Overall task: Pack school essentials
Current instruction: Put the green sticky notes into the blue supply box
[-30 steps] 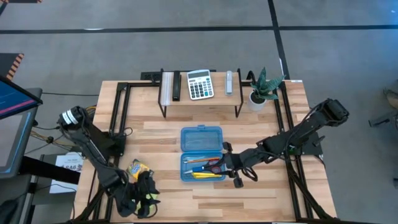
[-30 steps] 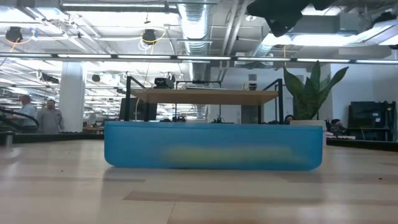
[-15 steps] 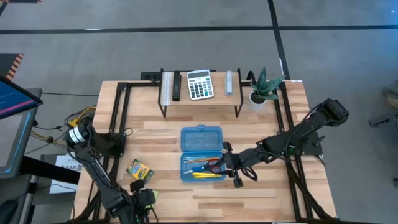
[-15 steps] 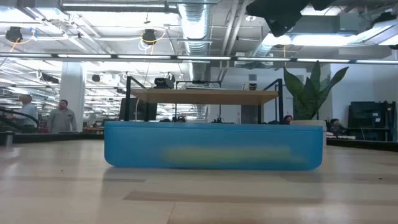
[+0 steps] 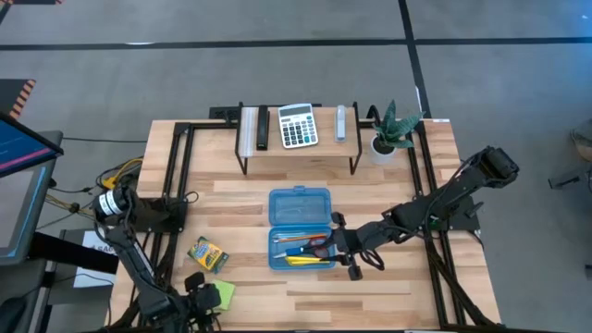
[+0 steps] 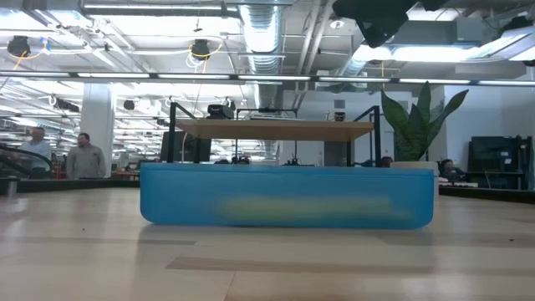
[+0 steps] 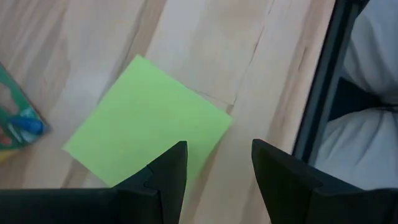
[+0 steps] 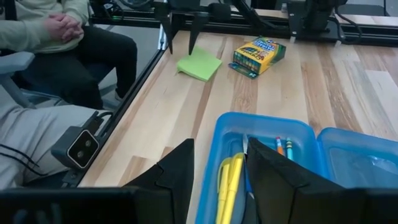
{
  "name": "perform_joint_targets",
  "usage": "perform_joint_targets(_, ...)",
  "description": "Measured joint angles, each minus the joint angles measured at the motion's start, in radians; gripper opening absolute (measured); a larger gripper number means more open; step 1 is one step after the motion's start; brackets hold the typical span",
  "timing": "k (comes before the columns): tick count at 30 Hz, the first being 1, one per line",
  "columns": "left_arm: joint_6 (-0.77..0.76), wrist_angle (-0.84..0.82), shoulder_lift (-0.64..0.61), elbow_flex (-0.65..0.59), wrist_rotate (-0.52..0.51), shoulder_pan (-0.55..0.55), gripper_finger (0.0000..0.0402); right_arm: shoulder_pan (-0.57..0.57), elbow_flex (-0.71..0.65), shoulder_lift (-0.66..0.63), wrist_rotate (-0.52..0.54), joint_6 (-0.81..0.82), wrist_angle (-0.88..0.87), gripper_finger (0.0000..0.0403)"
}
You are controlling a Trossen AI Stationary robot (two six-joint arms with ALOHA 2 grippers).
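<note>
The lime-green sticky-note pad (image 7: 149, 118) lies flat near the table's near-left corner (image 5: 225, 294) (image 8: 199, 64). My left gripper (image 7: 217, 152) (image 5: 197, 299) hovers open just above its edge, touching nothing. The yellow-green crayon box (image 5: 208, 254) (image 8: 259, 55) lies flat beside the pad. The translucent blue case (image 5: 301, 208) (image 6: 284, 196) lies open mid-table, with red-handled scissors (image 5: 314, 243) and yellow markers (image 5: 301, 261) (image 8: 229, 177) inside. My right gripper (image 8: 221, 152) (image 5: 344, 254) is open at the case's right end, its fingers either side of the markers.
A raised shelf at the far edge carries the calculator (image 5: 298, 125), and a potted plant (image 5: 388, 134) stands to its right. Black frame rails run along both table sides. A seated person (image 8: 56, 37) is just beyond the table's edge by the pad. Bare wood lies between case and crayon box.
My left gripper has drawn back from beside the crayon box toward the table's near edge, and the sticky-note pad it covered now shows. The right arm has kept still.
</note>
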Motion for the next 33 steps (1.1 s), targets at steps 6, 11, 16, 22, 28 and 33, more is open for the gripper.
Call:
perform_joint_targets(6,0.076,-0.004,0.086,0.002,0.038,0.008,0.0167,0.0,0.0,0.0,0.0,0.0,0.001,0.0165)
perform_joint_targets(11,0.114,-0.017,0.116,0.006,0.066,0.03,0.0167,0.0,0.0,0.0,0.0,0.0,0.001,0.0165)
perform_joint_targets(16,0.16,-0.037,0.12,0.015,0.075,0.04,0.0165,0.0,0.0,0.0,0.0,0.0,0.001,0.0164)
perform_joint_targets(22,0.19,-0.048,0.121,0.013,0.063,0.049,0.0114,-0.001,0.0,0.0,0.0,-0.001,-0.002,0.0164)
perform_joint_targets(28,0.232,-0.036,0.121,0.013,0.061,0.064,0.0027,-0.001,0.0,0.0,0.0,-0.001,-0.002,0.0163)
perform_joint_targets(33,0.291,-0.055,0.108,0.037,0.043,0.082,0.0007,-0.001,0.0,0.0,0.0,-0.001,-0.002,0.0163)
